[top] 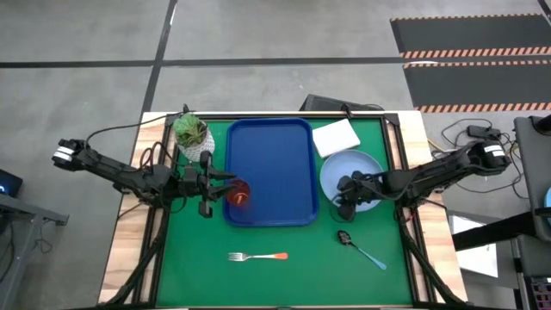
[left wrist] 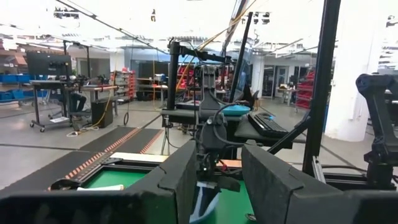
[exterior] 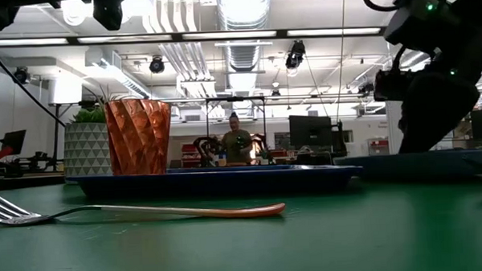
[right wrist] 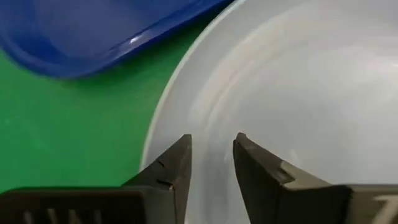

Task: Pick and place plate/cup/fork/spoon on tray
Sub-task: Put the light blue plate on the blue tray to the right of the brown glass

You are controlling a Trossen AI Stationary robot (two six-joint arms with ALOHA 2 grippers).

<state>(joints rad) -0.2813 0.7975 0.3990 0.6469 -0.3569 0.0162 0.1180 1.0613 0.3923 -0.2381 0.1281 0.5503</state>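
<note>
From above, I see the tray (top: 269, 170) lying mid-table on the green mat (top: 284, 267). The cup (top: 240, 196) stands inside the tray, at its left edge near the corner closest to the fork. My left gripper (top: 222, 187) is just outside that same left rim, beside the cup, fingers spread, nothing between them. The plate (top: 351, 173) lies on the mat just right of the tray. My right gripper (top: 343, 204) sits at the plate's rim on the side facing the tray. The white pad (top: 336, 137) lies off the tray's far right corner, touching the plate's far edge. The plant pot (top: 192, 135) is off the tray's far left corner. The fork (top: 257, 256) lies on the mat in front of the tray, and the spoon (top: 361, 246) in front of the plate, well apart from the fork.

At table level, the cup (exterior: 138, 137) stands upright on the tray (exterior: 218, 180), with the fork (exterior: 147, 210) lying in front of it. A person (exterior: 236, 144) shows far off in the room.

My left wrist camera shows its fingers (left wrist: 180, 180) apart, with the mat, the plate, my right arm and the room beyond.

My right wrist camera shows its fingers (right wrist: 177, 163) a little apart over the plate (right wrist: 298, 93) just inside the rim, holding nothing; the tray (right wrist: 93, 31) is beside it.
</note>
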